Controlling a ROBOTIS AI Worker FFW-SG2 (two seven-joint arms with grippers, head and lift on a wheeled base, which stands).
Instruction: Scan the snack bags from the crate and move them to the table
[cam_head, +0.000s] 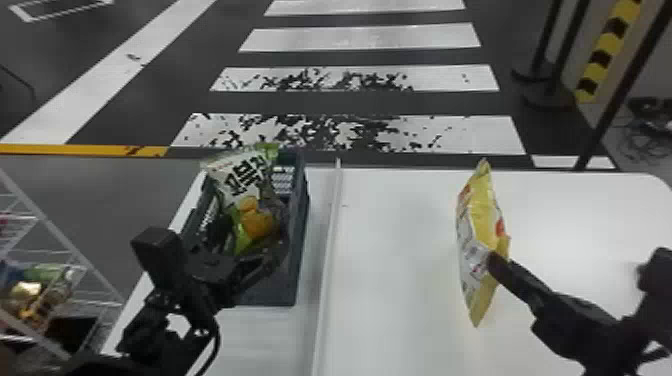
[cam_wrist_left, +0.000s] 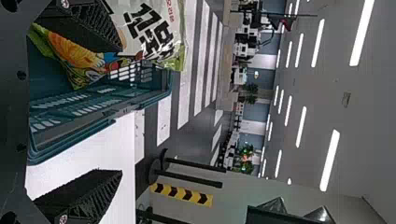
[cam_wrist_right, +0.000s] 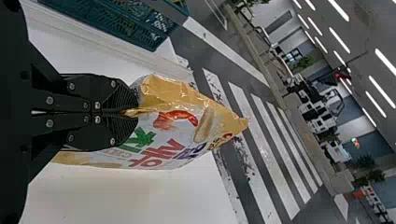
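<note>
The yellow-and-white bag (cam_head: 481, 220) pinched in the right gripper (cam_head: 492, 262) looks like crinkled plastic film, glossy enough to catch the light from here. Just past the left gripper (cam_head: 250, 241), another bag (cam_head: 237, 177) has the same shiny, creased skin. The crate (cam_head: 300, 250) around that one is hard, latticed plastic. Below both hands the tabletop (cam_head: 390, 280) looks smooth. The left gripper's fingers (cam_wrist_left: 88, 196) are matt black, ribbed rough; metal-looking screws (cam_wrist_right: 113, 84) glint on the right's.

One crate (cam_head: 301, 220), one wire rack (cam_head: 59, 238), one yellow bag (cam_head: 483, 215), one white-and-green bag (cam_head: 235, 175)
</note>
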